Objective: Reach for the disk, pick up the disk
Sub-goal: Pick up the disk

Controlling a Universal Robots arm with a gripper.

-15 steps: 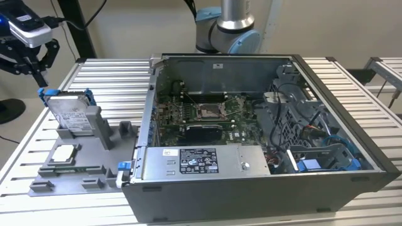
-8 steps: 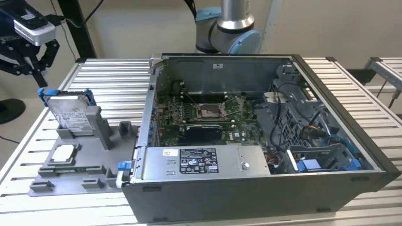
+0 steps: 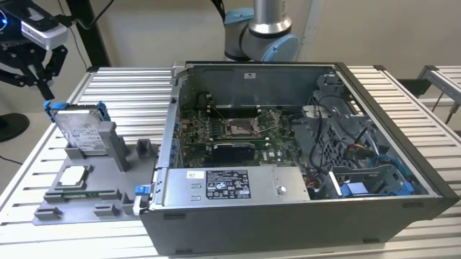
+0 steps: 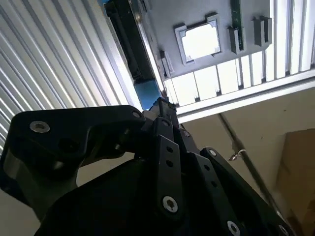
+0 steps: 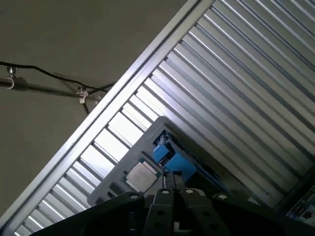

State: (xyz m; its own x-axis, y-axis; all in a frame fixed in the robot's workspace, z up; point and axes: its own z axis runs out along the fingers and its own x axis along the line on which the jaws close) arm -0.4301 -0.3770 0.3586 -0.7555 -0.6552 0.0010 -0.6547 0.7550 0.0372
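Pincer (image 3: pixel 36 81), pressed together and empty, hovers just above the upright disk (image 3: pixel 78 125) in its grey holder (image 3: pixel 108 145); the disk is not yet grasped.

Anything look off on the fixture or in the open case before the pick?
Nothing stands out. The silver rectangular hard drive with blue plastic bracket stands on edge in the grey plastic fixture, leaning slightly, which looks like how its slot holds it. The black tool hangs just above its top corner.

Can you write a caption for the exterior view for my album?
The robot's gripper hovers close above the disk standing in its grey holder, beside an open computer case.
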